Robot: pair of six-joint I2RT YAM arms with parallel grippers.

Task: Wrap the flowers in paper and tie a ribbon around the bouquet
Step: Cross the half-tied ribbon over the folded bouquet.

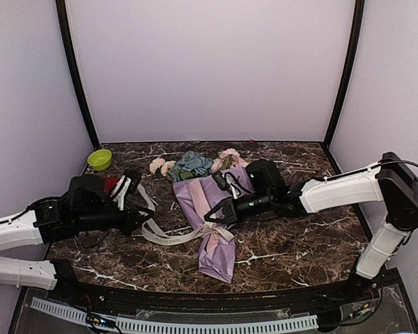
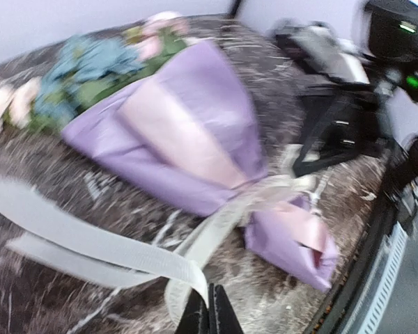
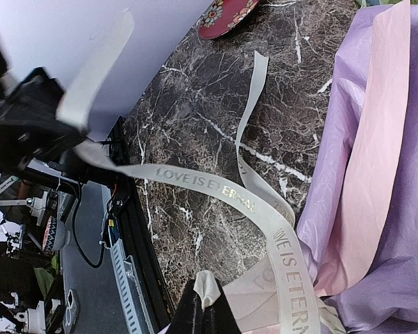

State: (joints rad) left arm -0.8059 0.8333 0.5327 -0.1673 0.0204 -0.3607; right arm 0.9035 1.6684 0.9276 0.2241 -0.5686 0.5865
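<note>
The bouquet [image 1: 209, 209] lies mid-table as a cone of lilac paper [image 2: 174, 132] with a pink fold. Its flowers [image 1: 191, 165], pink, cream and dusty blue, point toward the back wall. The cream ribbon [image 1: 168, 239] is knotted round the narrow part of the cone and loops out to the left. My left gripper [image 1: 143, 219] is shut on the ribbon [image 2: 90, 240], whose band runs into its closed fingertips [image 2: 216, 316]. My right gripper [image 1: 210, 217] sits over the cone's right side. It is shut on a short ribbon end [image 3: 209, 289], beside the lettered band [image 3: 216, 191].
A green bowl [image 1: 99, 159] stands at the back left and a shallow red dish [image 1: 111, 184] just behind my left gripper. Purple walls close in the back and sides. The table's front edge with a cable rail [image 1: 195, 323] runs close below the cone's tail.
</note>
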